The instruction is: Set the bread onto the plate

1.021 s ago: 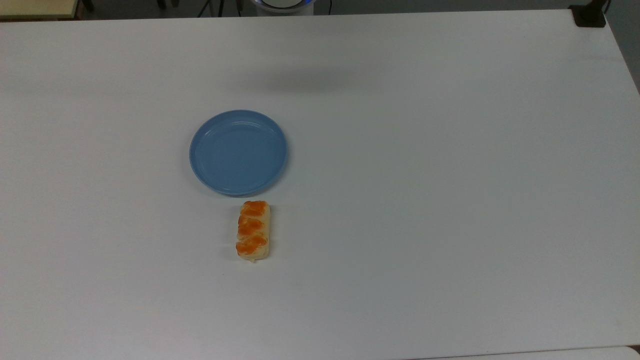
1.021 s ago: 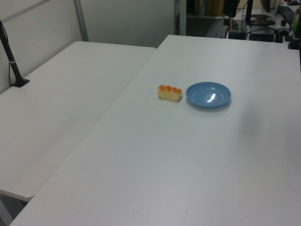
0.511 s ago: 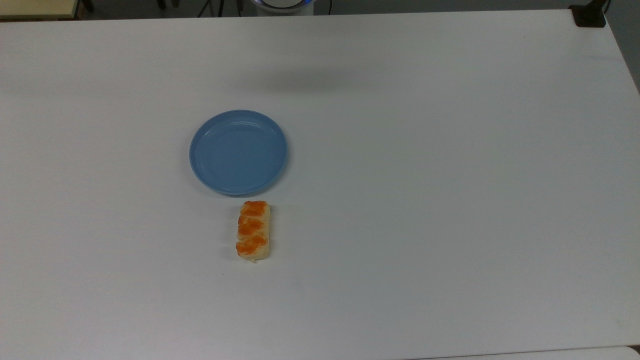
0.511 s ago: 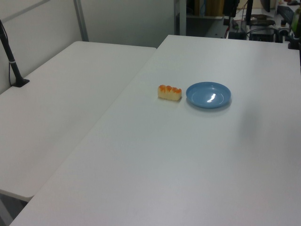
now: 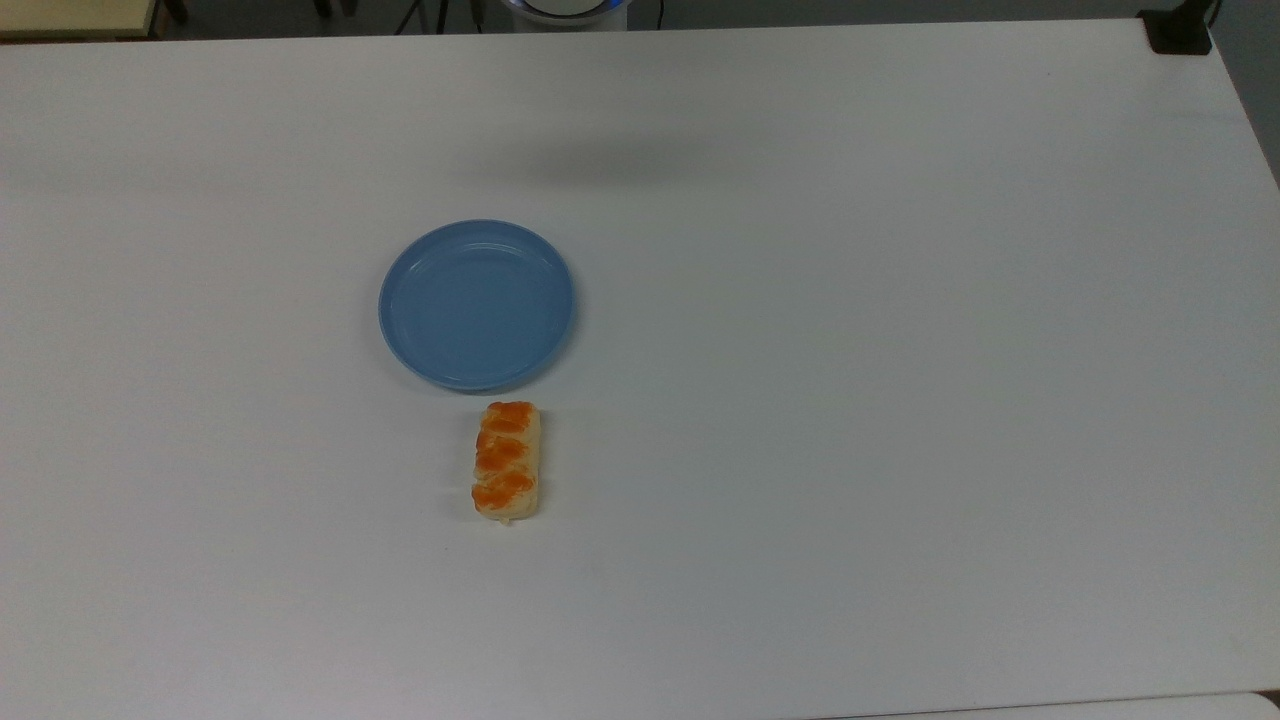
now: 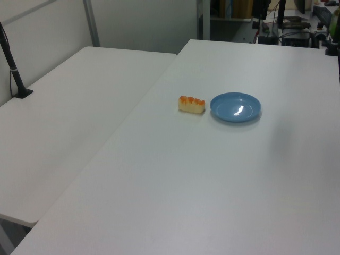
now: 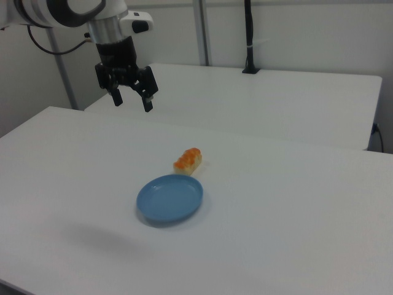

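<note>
The bread [image 5: 508, 462], a pale-tan stick with orange patches, lies flat on the white table just below the plate in the top view. It also shows in the left view [image 6: 192, 104] and the right view [image 7: 188, 160]. The light blue plate [image 5: 477, 303] sits bare beside it, a small gap apart [image 6: 235, 107] [image 7: 170, 199]. In the right view my gripper [image 7: 131, 101] hangs high above the table at the upper left, open, fingers pointing down, nothing between them, far from both objects.
A second white table [image 6: 69, 106] adjoins the work table [image 5: 900, 400]. A black post [image 6: 13, 69] stands on it [image 7: 249, 37]. A black mount [image 5: 1180, 30] sits at the top view's upper right corner.
</note>
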`<action>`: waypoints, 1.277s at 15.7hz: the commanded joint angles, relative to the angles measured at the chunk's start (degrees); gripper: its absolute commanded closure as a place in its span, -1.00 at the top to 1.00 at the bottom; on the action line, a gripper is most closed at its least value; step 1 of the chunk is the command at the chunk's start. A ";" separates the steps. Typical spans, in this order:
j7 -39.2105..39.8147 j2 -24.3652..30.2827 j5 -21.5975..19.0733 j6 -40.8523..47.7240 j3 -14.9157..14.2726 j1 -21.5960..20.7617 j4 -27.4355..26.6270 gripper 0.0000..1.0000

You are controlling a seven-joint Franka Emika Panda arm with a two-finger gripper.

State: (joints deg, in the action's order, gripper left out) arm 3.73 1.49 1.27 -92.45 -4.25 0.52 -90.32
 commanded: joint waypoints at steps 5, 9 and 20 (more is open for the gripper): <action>0.75 -3.24 0.14 -1.06 -0.58 0.01 1.02 1.00; 1.45 -8.51 1.28 -12.00 -0.58 0.01 0.85 1.00; -12.59 -26.44 1.63 -29.35 -0.50 -2.27 4.72 1.00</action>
State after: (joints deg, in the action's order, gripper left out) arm -2.17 -20.63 1.76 -117.81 -4.37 -0.05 -87.58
